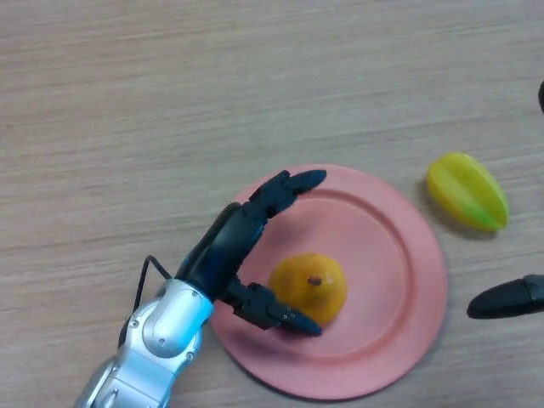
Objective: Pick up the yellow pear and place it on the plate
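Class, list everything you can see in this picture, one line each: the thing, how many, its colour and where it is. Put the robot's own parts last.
pear: one, yellow-orange, lying on the plate, left of its middle.
plate: one, pink, on the table in the lower middle of the view.
starfruit: one, yellow-green, on the table to the right of the plate, apart from it.
table: one, light wood grain, under everything.
left hand: one, black on a silver forearm, open over the plate's left edge, fingers either side of the pear.
right hand: one, black, only a tip showing at the right edge.
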